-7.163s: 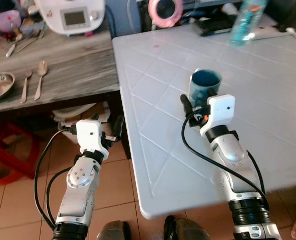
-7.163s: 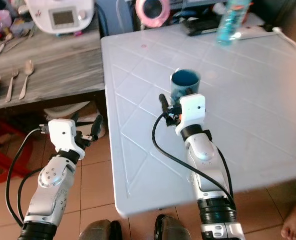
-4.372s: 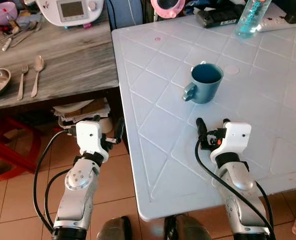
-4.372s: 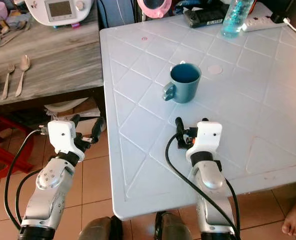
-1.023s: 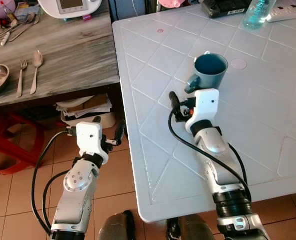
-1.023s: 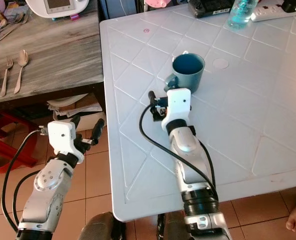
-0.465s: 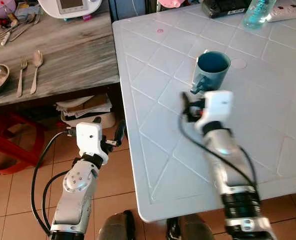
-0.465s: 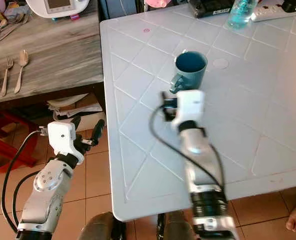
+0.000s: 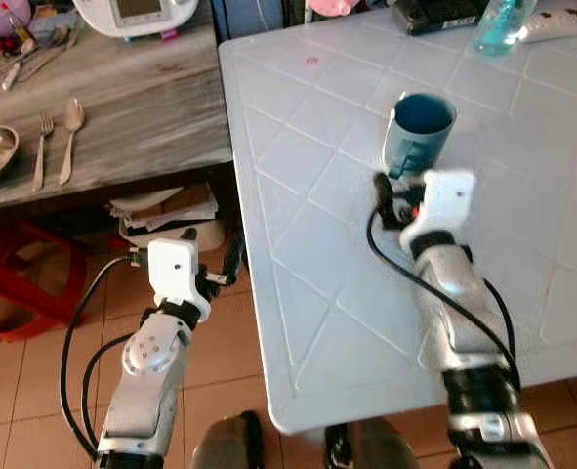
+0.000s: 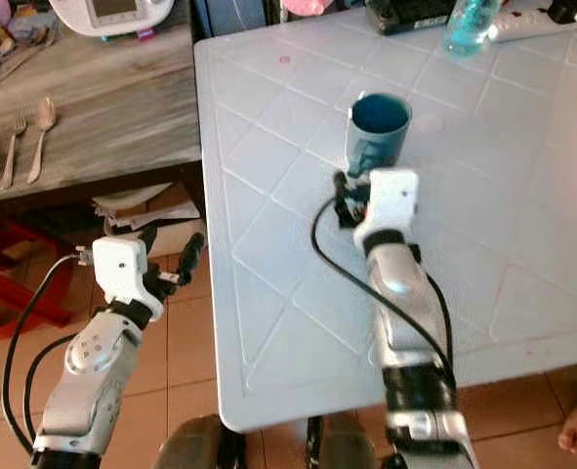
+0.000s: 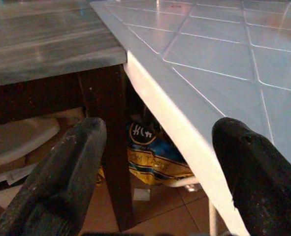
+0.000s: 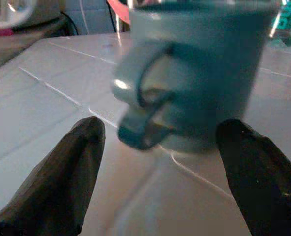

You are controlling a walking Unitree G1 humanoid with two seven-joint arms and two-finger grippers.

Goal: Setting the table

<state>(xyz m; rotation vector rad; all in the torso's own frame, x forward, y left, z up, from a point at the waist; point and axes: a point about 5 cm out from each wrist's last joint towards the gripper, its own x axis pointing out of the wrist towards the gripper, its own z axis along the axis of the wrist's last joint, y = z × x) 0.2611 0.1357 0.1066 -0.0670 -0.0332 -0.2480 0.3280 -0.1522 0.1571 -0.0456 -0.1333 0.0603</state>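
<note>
1. Grey wooden counter (image 9: 122, 107), left of the mug, carries a fork (image 9: 42, 151) and spoon (image 9: 70, 140).
2. Left gripper (image 11: 152, 147) hangs open off the white table (image 9: 308, 254) edge, left of the mug.
3. Teal mug (image 9: 420, 132) stands upright; right gripper (image 12: 160, 142), open, sits just short of its handle. Straddle the body squarely, then close gently.

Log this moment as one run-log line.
right gripper: fingers open, facing teal ceramic mug | mug: upright on white plastic table | left gripper: open, idle beside table
</note>
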